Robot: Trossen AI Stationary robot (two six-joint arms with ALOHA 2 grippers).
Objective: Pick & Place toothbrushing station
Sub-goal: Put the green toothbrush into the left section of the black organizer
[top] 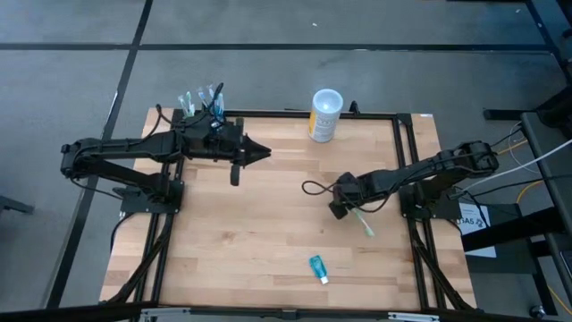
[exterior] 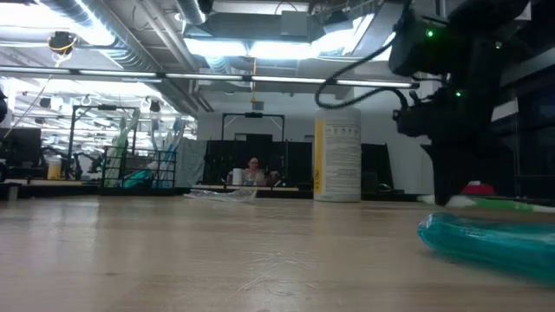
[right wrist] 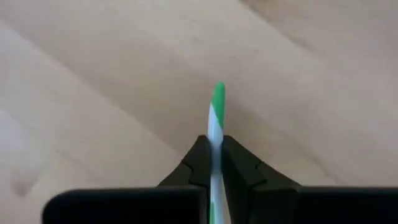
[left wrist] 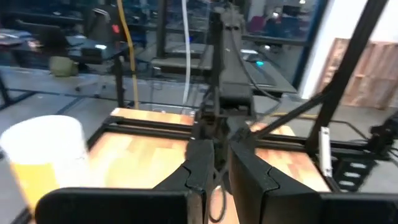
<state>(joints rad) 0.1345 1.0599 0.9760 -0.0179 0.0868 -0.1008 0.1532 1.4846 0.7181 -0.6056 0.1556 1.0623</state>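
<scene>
Two dark robot arms are working over one wooden table [top: 232, 233], where one white-and-yellow cup [top: 325, 114] and one small teal tube [top: 318, 266] are sitting, and one green-and-white toothbrush is held in the right gripper.

A grey floor [top: 286, 80] crossed by dark seams surrounds the wooden table [top: 268, 241]. Beyond its far edge, at twelve o'clock, long ceiling lights [exterior: 251, 48] glow under exposed pipes [exterior: 113, 35]. Metal racks [exterior: 130, 160] stand toward ten o'clock, and a person [exterior: 252, 170] sits far back.
</scene>
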